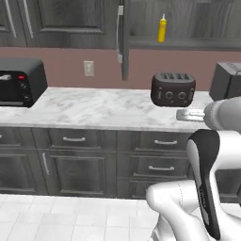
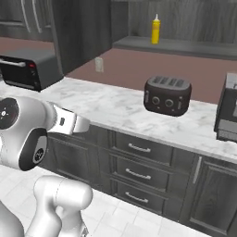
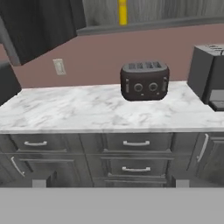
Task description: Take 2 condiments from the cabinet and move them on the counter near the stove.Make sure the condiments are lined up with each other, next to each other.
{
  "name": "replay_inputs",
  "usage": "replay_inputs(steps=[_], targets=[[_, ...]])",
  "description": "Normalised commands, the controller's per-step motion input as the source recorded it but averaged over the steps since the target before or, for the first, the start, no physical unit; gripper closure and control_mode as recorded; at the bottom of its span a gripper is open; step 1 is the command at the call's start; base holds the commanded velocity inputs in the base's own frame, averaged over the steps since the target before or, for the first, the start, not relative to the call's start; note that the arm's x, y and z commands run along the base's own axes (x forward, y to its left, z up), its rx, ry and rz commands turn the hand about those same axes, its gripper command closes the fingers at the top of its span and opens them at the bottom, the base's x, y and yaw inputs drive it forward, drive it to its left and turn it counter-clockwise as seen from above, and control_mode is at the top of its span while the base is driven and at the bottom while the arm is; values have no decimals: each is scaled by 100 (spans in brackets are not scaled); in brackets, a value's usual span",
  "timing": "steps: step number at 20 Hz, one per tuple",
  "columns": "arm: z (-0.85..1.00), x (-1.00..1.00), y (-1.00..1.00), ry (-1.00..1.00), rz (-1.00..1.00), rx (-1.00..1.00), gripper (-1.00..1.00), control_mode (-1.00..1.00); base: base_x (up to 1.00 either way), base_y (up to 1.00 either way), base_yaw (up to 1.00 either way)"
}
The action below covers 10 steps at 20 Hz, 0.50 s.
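Yellow squeeze bottle point(image 1: 162, 29) stands upright on the shelf point(image 1: 188, 43) inside the open wall cabinet point(image 2: 185, 18), its white nozzle pointing up; the right base view shows it at the same spot point(image 2: 155, 30), near the shelf's front edge, and the hand view catches only its lower yellow body point(image 3: 123, 12) at the top of the frame. The cabinet door point(image 1: 123, 40) hangs swung open, edge-on to the left base camera, with its long silver bar handle point(image 1: 118, 33) along the side. Below the shelf, a dark four-slot toaster point(image 1: 172, 89) with two round dials sits on the white marble counter point(image 1: 94, 108), roughly under the bottle. A black toaster oven point(image 1: 20, 82) rests at the left end of the counter, and a dark boxy appliance point(image 2: 229, 111) stands at the right end. A wall outlet point(image 1: 88, 68) sits on the reddish backsplash. The white arm reaches forward at about counter height, well short of the cabinet. The end effector's point(image 3: 107, 183) two light grey fingertips point(image 3: 39, 181) rise far apart at the bottom of the hand view, spread wide and holding nothing, in front of the grey drawer fronts point(image 3: 135, 144).
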Motion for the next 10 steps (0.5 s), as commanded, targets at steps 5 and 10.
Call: replay_inputs(steps=[5,10], targets=[[0,0,0,0,0,0,-100,100,22,-48,0],[0,0,0,0,0,0,-100,100,35,-28,-7]])
